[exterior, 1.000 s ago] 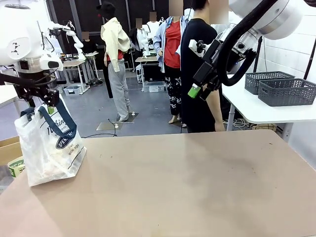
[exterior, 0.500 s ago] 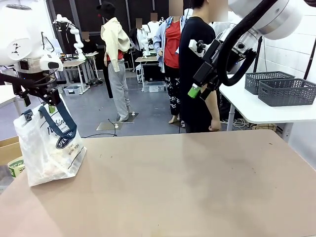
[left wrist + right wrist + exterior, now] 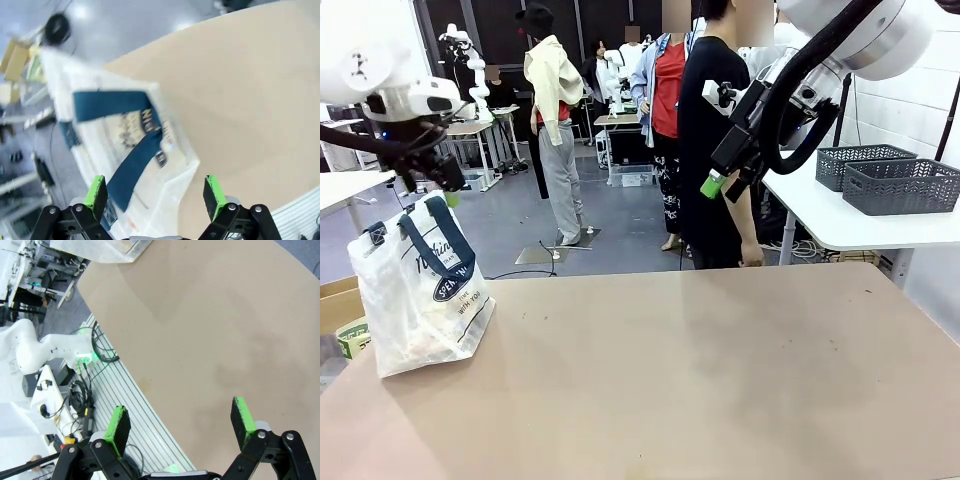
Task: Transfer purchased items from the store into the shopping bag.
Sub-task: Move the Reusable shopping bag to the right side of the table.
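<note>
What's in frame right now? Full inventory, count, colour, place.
shopping bag: 1, translucent white with navy handles and oval logo, standing at the table's left edge, contents unclear
table: 1, tan top, bearing the bag
baskets: 2, dark grey openwork, on the white side table at right
people: several, one in black, standing at the far side
left gripper: 1, black with green pads, open, above the bag
right gripper: 1, same make, open, raised mid-air
</note>
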{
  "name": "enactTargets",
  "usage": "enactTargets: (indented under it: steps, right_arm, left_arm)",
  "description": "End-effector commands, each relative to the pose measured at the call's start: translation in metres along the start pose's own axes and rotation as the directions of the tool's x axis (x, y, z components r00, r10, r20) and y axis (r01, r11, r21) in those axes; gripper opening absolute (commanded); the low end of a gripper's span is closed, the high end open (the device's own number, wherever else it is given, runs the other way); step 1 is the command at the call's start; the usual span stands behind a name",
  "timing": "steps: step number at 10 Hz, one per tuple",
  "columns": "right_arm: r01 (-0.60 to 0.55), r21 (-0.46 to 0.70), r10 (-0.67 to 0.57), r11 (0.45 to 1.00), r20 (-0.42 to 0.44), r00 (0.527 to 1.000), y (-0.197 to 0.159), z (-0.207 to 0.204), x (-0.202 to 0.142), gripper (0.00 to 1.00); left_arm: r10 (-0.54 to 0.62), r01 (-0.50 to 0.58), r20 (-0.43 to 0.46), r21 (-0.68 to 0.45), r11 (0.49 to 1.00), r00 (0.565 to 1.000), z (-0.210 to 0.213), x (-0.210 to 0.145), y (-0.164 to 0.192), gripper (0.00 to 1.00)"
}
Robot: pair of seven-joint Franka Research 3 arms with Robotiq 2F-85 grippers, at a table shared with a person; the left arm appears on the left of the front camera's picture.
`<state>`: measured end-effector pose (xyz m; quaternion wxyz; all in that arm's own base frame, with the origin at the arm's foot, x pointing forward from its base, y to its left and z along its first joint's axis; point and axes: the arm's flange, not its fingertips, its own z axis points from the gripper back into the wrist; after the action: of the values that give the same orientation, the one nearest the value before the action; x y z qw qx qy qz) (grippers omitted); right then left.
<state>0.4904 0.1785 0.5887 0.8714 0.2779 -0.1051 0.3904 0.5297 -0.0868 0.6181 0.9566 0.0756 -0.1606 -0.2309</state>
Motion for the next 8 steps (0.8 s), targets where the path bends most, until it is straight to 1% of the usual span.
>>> enactTargets:
  steps: [1,3,4,5,6,8]
  right_arm:
    - [0.015,0.001,-0.015,1.000,-0.006,1.000,0.001,-0.001,0.000,1.00]
    - [0.015,0.001,-0.015,1.000,-0.006,1.000,0.001,-0.001,0.000,1.00]
    - [0.015,0.001,-0.015,1.000,-0.006,1.000,0.001,-0.001,0.000,1.00]
    - [0.015,0.001,-0.015,1.000,-0.006,1.000,0.001,-0.001,0.000,1.00]
    - [0.015,0.001,-0.015,1.000,-0.006,1.000,0.001,-0.001,0.000,1.00]
    - [0.015,0.001,-0.015,1.000,-0.006,1.000,0.001,-0.001,0.000,1.00]
  left_arm:
    - [-0.166,0.195,0.165,-0.181,0.964,0.972,0.008,-0.003,-0.001,1.00]
    - [-0.251,0.306,0.217,-0.283,0.909,0.943,-0.003,0.004,-0.016,1.00]
    - [-0.285,0.361,0.252,-0.344,0.867,0.925,-0.006,0.006,-0.018,1.00]
    - [-0.329,0.423,0.290,-0.378,0.823,0.899,-0.007,0.005,-0.018,1.00]
    - [-0.358,0.457,0.298,-0.407,0.791,0.885,-0.011,0.005,-0.019,1.00]
    - [-0.393,0.514,0.342,-0.433,0.740,0.854,-0.018,0.004,-0.021,1.00]
